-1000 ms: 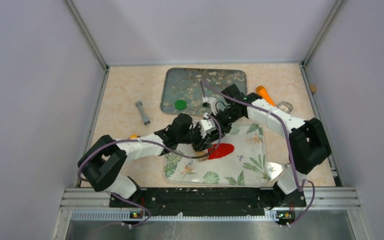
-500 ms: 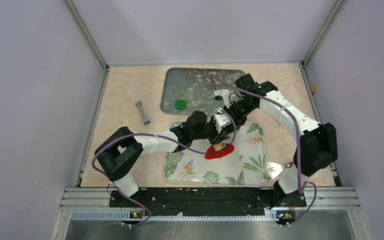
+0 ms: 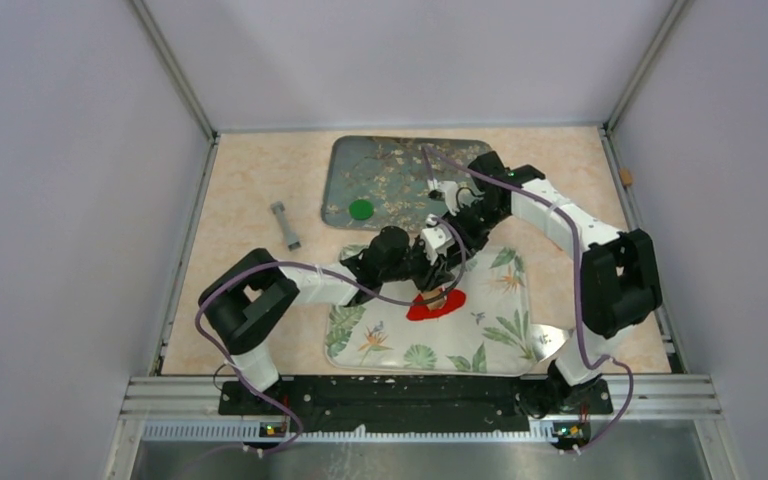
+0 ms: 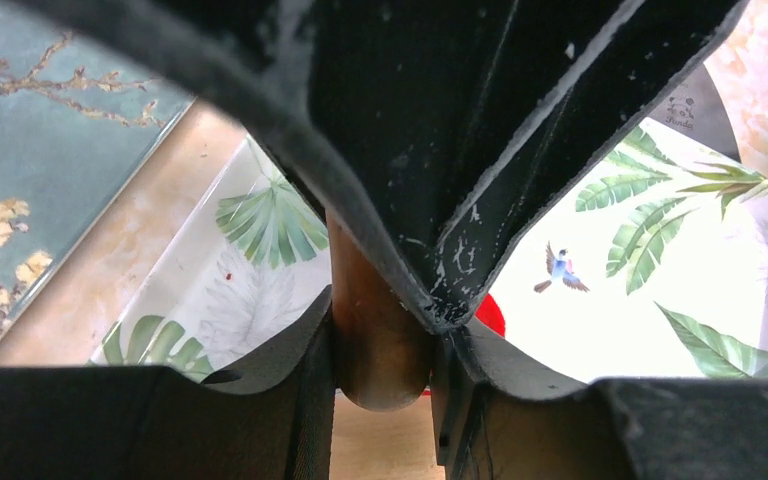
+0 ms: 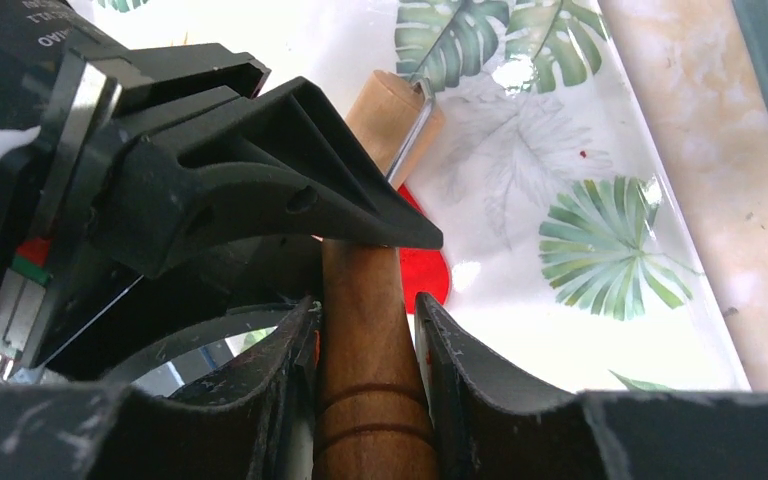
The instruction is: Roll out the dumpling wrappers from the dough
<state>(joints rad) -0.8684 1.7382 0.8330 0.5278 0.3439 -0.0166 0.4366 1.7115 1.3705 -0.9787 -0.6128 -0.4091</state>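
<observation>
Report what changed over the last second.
Left gripper and right gripper, both shut on the roller, carried it rightward onto the red clay, which now looks a little broader. The green disc and grey tool stayed put.

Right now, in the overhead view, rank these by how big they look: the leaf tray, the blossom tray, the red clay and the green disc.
1. leaf tray
2. blossom tray: slightly smaller, but it lies farther from the camera, so this is unsure
3. red clay, partly covered
4. green disc
</observation>
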